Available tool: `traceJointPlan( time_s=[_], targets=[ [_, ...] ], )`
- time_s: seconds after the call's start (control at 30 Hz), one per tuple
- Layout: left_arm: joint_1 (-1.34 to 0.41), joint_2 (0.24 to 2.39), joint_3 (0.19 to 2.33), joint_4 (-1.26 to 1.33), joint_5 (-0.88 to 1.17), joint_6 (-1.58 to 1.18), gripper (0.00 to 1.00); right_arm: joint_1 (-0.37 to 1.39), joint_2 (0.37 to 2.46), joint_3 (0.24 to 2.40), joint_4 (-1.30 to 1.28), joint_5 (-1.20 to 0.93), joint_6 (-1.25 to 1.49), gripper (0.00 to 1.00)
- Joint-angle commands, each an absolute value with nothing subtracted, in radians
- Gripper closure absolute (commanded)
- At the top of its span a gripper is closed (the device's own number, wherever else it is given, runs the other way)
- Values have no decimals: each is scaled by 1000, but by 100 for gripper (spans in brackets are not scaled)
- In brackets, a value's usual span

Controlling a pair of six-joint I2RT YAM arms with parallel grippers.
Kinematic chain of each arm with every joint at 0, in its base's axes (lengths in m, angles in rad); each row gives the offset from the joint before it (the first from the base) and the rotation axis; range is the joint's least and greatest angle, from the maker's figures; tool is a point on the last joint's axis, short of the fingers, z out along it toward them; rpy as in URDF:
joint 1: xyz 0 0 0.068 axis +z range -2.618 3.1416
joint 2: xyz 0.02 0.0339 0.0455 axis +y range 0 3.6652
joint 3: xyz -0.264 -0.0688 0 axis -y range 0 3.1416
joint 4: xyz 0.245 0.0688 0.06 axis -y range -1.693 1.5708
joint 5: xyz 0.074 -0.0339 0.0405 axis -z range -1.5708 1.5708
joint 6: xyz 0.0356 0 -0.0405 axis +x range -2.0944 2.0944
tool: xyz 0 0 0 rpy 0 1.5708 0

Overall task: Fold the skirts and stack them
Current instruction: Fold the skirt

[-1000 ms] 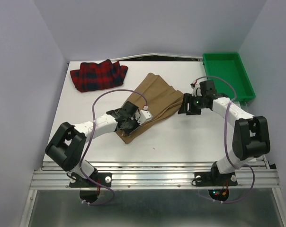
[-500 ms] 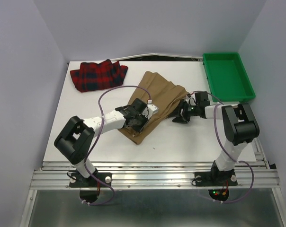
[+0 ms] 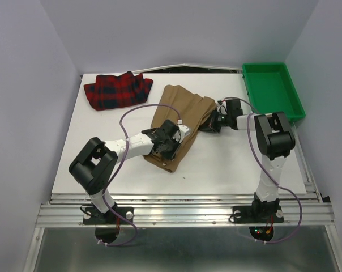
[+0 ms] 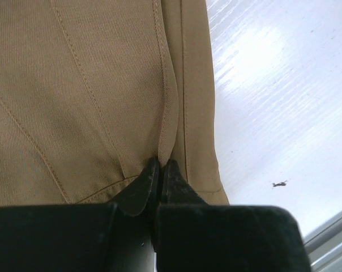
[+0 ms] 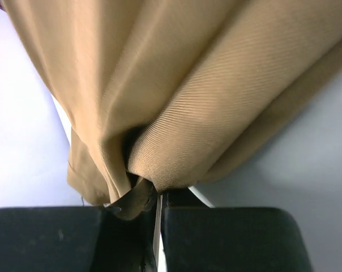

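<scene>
The tan-brown skirt (image 3: 179, 110) lies mid-table, bunched into folds between both arms. My left gripper (image 3: 170, 148) is shut on its near hem, and the left wrist view shows the fingertips (image 4: 154, 173) pinching a seam edge of the tan skirt (image 4: 86, 96). My right gripper (image 3: 208, 126) is shut on the skirt's right edge; in the right wrist view the tan skirt (image 5: 205, 96) bulges out of the closed jaws. The red plaid skirt (image 3: 118, 90) lies folded at the far left of the table, away from both grippers.
A green plastic tray (image 3: 273, 90) stands at the far right corner. White tabletop (image 3: 227, 164) shows near the front and right. Grey walls close in the left, right and back. A small dark speck (image 4: 279, 183) lies on the table beside the hem.
The right gripper moved left onto the tan skirt's right edge and shut on it. The left gripper slid right with the hem, and the skirt bunched narrower.
</scene>
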State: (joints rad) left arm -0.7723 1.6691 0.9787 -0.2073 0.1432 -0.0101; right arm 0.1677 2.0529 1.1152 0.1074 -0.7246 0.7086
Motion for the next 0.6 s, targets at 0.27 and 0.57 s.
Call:
traceJointPlan(
  time_s=[0.27,0.57],
  targets=[
    [-781,1652,1019,-173,196,-132,100,167,1961,1193,-101,-584,623,47],
    [-781,1655,1037,-166,196,-169,100,253,1815,894,49,-709,718,50]
  ],
)
